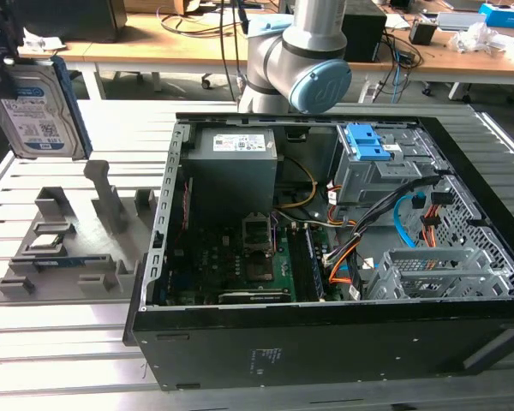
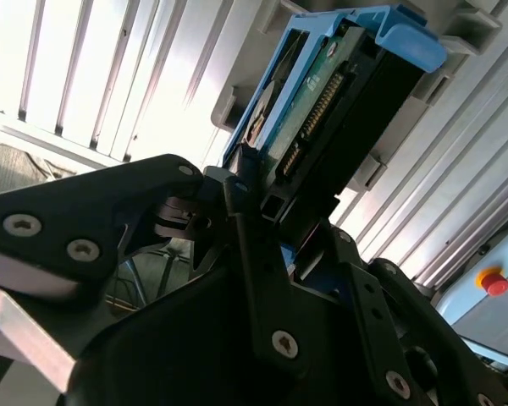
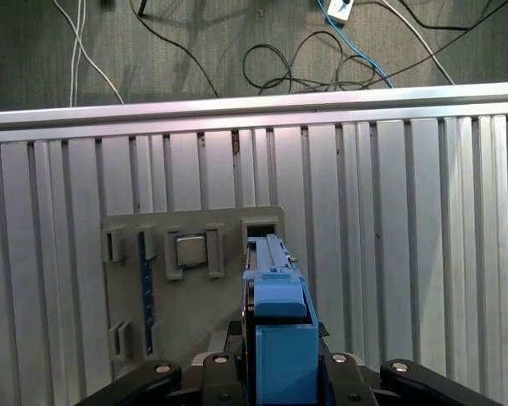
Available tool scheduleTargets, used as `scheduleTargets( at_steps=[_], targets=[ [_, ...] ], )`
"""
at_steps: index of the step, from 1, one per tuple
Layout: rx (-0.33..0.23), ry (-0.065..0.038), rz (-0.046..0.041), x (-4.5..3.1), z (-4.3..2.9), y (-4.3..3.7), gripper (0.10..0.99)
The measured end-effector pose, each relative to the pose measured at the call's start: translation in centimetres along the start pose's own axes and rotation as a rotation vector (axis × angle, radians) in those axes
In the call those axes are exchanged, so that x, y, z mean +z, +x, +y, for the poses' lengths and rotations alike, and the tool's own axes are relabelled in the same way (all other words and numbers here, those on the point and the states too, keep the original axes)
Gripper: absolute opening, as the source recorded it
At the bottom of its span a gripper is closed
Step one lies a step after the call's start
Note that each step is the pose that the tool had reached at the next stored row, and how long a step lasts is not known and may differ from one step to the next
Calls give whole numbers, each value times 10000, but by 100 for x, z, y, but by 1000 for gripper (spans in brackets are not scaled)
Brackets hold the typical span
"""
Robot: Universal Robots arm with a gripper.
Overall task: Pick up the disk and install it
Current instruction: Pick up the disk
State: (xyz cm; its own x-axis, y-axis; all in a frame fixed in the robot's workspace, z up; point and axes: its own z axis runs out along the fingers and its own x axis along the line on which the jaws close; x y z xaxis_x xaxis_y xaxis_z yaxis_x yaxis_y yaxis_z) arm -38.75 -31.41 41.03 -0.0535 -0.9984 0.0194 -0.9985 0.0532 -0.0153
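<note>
Above the grey fixture (image 1: 68,248), the disk (image 1: 38,107) is hanging upright, jaws pinching its edges; the gripper (image 2: 284,211) is running out of frame. Beneath, a slatted metal table (image 1: 60,342) is lying, cluttered desks (image 1: 197,47) behind.

The disk (image 1: 38,111) is dull silver metal with a smooth paper label and bright blue plastic rails, the ribbed counter (image 1: 60,342) matt aluminium, the tray (image 1: 111,267) matt grey plastic.
</note>
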Motion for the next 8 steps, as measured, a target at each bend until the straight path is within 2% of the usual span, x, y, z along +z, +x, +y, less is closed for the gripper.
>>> scheduleTargets(
  at_steps=[8],
  targets=[
    [-1,0,-3,-115,-2,3,365]
  ],
)
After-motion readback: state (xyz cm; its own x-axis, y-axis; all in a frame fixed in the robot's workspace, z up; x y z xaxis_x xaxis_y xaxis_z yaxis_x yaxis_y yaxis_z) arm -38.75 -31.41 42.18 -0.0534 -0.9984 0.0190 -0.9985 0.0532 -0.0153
